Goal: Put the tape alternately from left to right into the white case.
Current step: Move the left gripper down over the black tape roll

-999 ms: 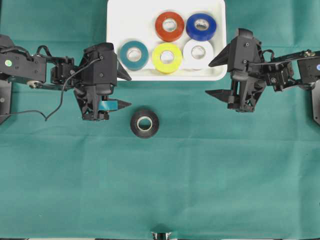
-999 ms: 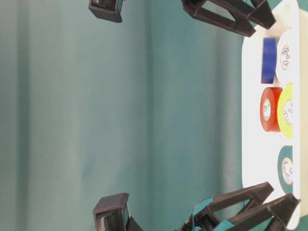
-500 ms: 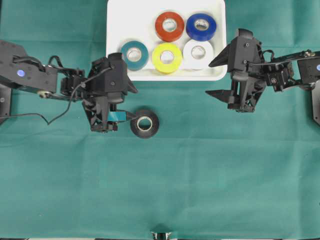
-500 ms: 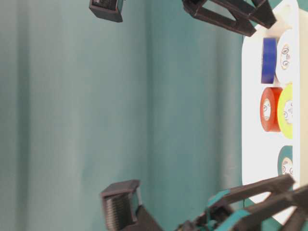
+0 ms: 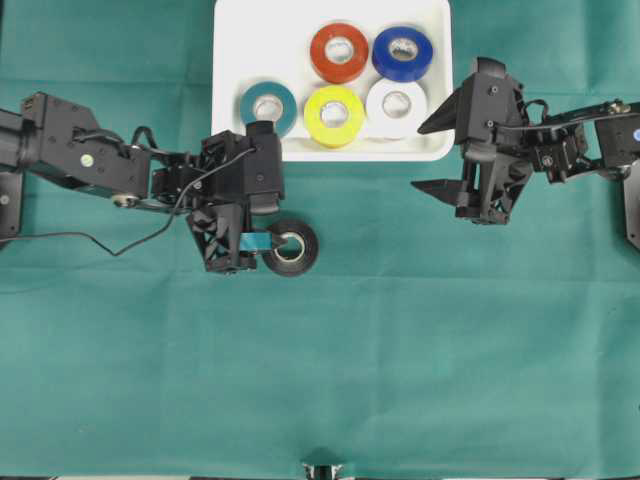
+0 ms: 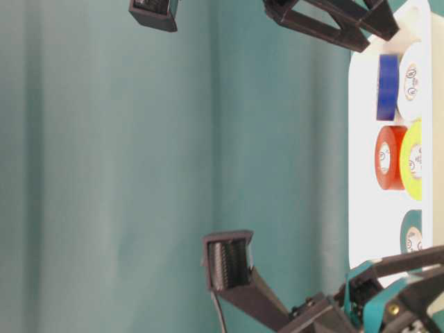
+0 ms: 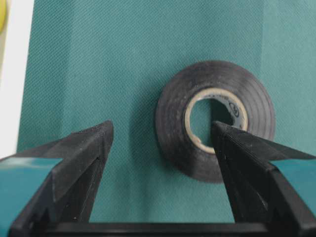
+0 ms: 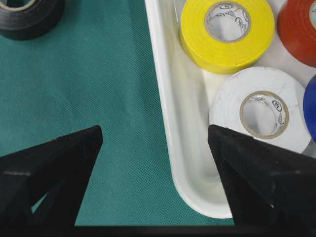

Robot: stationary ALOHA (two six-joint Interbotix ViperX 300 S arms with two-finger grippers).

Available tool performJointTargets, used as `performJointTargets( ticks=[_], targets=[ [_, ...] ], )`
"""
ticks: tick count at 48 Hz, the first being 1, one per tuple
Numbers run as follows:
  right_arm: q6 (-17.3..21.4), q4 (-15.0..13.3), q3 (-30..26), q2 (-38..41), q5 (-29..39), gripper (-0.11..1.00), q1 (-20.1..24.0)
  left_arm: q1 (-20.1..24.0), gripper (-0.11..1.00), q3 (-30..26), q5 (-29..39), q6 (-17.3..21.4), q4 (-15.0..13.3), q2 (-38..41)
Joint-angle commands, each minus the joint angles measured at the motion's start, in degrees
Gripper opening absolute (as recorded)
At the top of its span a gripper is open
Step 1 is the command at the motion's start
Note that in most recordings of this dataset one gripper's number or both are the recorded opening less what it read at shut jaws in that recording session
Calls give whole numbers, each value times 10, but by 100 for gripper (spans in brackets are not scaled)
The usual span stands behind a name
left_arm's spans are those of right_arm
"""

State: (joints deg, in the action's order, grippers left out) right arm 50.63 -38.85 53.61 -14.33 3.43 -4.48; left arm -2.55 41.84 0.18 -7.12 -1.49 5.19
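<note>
Your left gripper point(image 7: 162, 136) is standing with jaws spread apart, 1 finger point(image 7: 242, 148) lying over the black roll point(image 7: 215, 120), which is sitting on the green cloth point(image 5: 400, 350). Your right gripper point(image 8: 154, 143) is hanging spread wide, gripping nothing, beside the white case point(image 5: 240, 40), which is holding 5 rolls.

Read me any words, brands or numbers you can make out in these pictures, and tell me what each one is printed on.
None can be read.
Small dark marks on the pale cardboard core of the black tape roll: too blurred to read.
Similar marks on the cores of the white tape roll and yellow tape roll: too small to read.
</note>
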Motion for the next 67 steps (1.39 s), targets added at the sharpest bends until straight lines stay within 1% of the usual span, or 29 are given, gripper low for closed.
performJointTargets(
  ticks=[1, 18, 25, 28, 30, 34, 36, 54, 61, 67],
  targets=[
    [2, -2, -4, -6, -2, 67, 1, -4, 80, -18, 0, -1, -1, 3],
    [2, -2, -4, -6, -2, 67, 1, -6, 80, -43, 18, -2, -1, 38],
    [2, -1, -4, -6, -2, 67, 1, -7, 72, -43, 18, -2, -1, 37],
    [2, -1, -2, -6, -2, 67, 1, -8, 64, -43, 18, -2, -1, 36],
    [2, -1, -2, -6, -2, 67, 2, -9, 54, -43, 18, -2, -1, 36],
    [2, -2, -1, -6, -2, 67, 1, -11, 31, -44, 22, -1, -1, 36],
    [2, -2, -2, -6, -2, 67, 2, -11, 23, -44, 24, -1, -1, 35],
    [2, -1, -1, -6, -2, 67, 2, -18, 24, -44, 29, 0, -1, 29],
    [2, -1, -1, -6, -2, 67, 1, -23, 24, -44, 34, 0, -1, 11],
    [2, -1, -1, -6, -2, 67, 1, -25, 24, -43, 59, 0, -1, -18]
  ],
)
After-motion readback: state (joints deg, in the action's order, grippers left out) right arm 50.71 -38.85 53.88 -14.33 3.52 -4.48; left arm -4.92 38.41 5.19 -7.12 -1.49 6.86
